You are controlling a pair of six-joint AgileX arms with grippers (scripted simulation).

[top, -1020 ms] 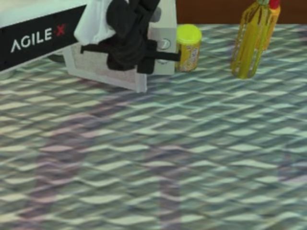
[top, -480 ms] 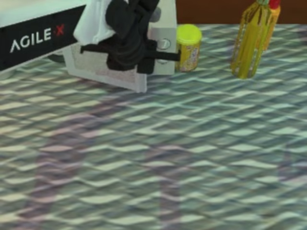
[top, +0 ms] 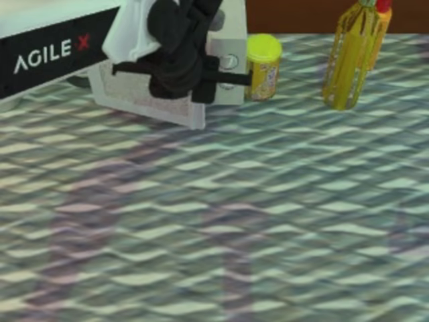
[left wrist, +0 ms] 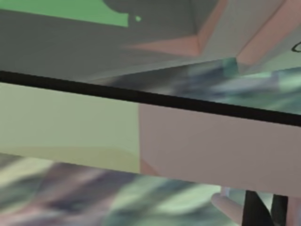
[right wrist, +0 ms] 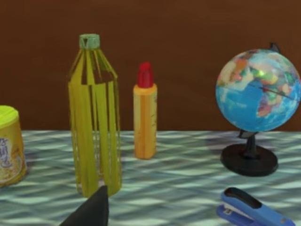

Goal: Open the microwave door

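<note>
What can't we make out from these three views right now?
- Left gripper, top view: its own black body covers the jaws, so their state and any hold on the microwave door are hidden.
- Microwave, top view: cut off by the upper edge and covered by the left arm.
- Left wrist view: too close; only flat panels show.
- Right gripper, right wrist view: only a dark tip at the edge.

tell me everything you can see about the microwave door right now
The microwave door, a flat pale grey-white panel with a speckled grey mesh window, is swung partly open: its free corner juts toward the table's front, away from the boxy pale grey-white microwave. It stands upright on edge above the wavy patterned table. The black left gripper sits over its upper edge, hiding much of it; the grip itself isn't visible.
</note>
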